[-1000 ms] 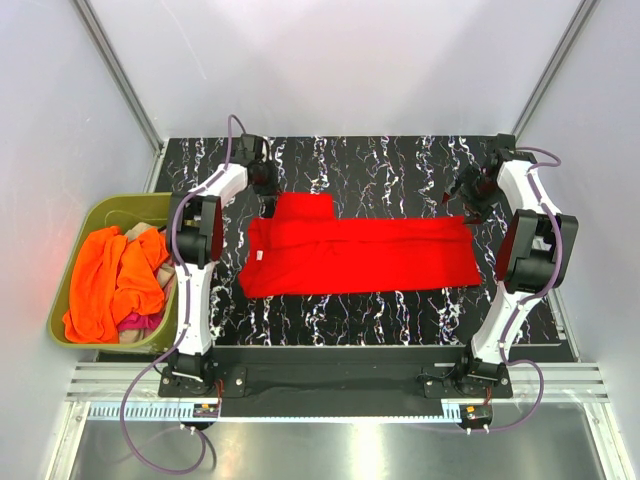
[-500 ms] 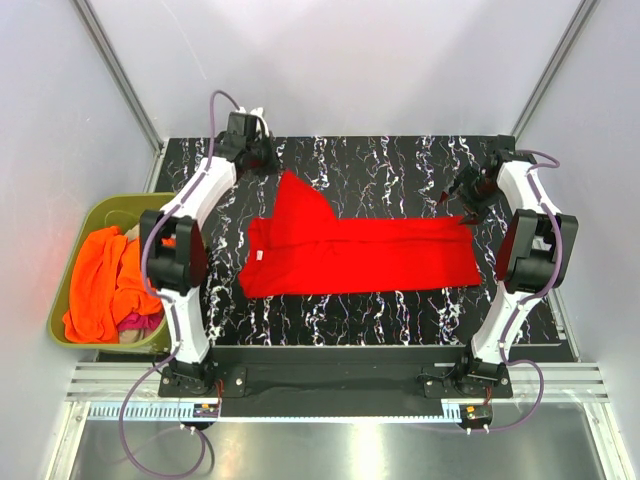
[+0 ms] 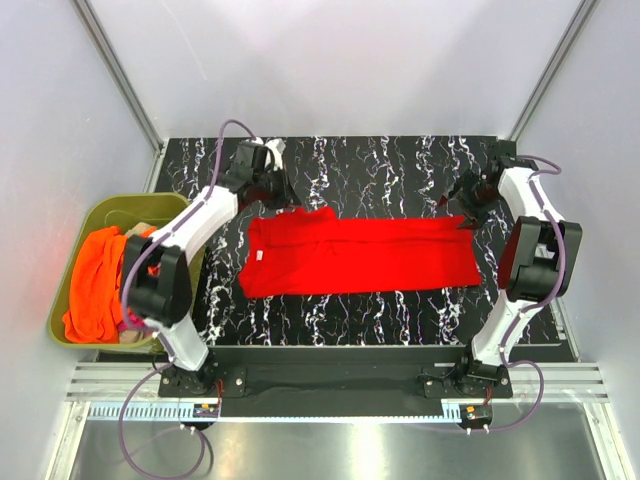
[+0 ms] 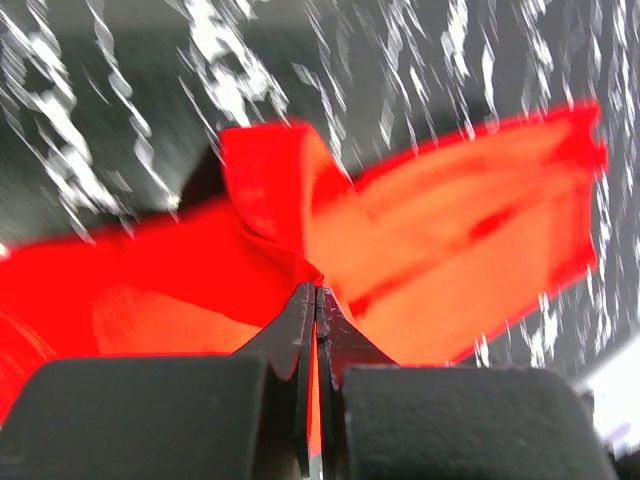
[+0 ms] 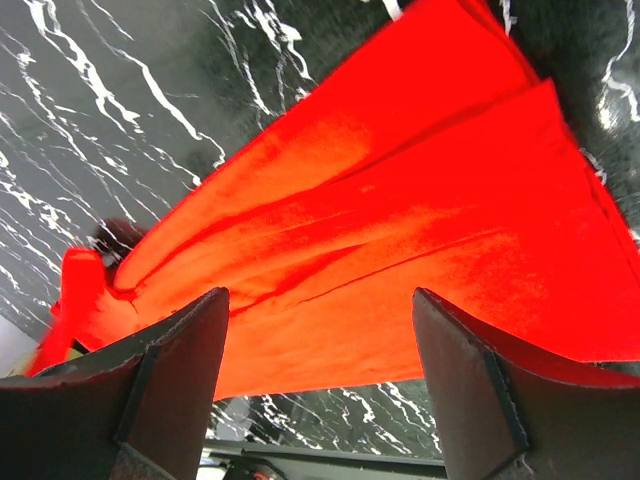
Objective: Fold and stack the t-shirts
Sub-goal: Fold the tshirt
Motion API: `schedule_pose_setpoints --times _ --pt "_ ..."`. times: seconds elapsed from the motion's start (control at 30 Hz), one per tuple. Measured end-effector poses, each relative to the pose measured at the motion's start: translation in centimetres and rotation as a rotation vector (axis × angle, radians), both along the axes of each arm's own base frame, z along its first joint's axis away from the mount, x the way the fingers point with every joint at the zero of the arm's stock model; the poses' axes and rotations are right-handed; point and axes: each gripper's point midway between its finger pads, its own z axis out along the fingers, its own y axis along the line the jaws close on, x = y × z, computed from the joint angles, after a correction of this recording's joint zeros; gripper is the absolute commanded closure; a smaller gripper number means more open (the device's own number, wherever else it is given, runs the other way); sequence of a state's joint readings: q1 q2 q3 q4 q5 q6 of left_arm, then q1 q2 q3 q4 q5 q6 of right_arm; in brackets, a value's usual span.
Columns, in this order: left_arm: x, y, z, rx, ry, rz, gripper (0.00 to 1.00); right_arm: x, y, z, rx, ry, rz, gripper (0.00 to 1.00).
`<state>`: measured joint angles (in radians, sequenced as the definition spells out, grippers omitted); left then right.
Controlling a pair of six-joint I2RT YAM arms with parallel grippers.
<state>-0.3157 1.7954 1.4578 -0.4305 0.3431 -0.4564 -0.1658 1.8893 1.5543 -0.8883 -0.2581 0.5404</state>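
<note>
olive-green tub (image 3: 110,208), black white-veined tabletop (image 3: 400,170)

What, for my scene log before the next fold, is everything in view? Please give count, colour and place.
red t-shirt: one, bright red, lying as a long band across the middle of the table.
cloth heap: count unclear, mostly orange with bits of beige and magenta, inside the tub.
tub: one, olive-green, beside the table's left edge.
table: one, black with white veins.
left tool: one, black, shut on the red t-shirt's far left part.
right tool: one, black, open over the shirt's right end.
</note>
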Motion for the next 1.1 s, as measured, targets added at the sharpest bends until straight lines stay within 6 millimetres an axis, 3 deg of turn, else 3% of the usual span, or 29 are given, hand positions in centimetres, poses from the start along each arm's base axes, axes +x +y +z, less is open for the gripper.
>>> schedule_pose_setpoints --times 0.1,0.23,0.43,0.8,1.1 --pt "-4.2 -0.2 1.2 -0.015 -0.010 -0.046 1.00 -0.7 0.3 -0.9 0.016 0.025 -0.005 0.20" --pt "-9.0 1.2 3.2 -0.041 -0.067 -0.068 1.00 -1.8 0.7 -2.0 0.038 0.067 -0.011 0.20" --pt "-13.6 2.4 2.7 -0.065 -0.072 -0.096 1.00 -1.8 0.8 -2.1 0.048 0.073 -0.028 0.19" --pt "-19.4 3.6 -1.6 -0.078 0.056 -0.113 1.00 -3.2 0.8 -3.8 0.075 0.127 -0.066 0.20" --pt "-21.5 4.6 -2.6 -0.059 0.105 -0.081 1.00 -4.1 0.0 -4.7 0.073 0.156 -0.104 0.28"
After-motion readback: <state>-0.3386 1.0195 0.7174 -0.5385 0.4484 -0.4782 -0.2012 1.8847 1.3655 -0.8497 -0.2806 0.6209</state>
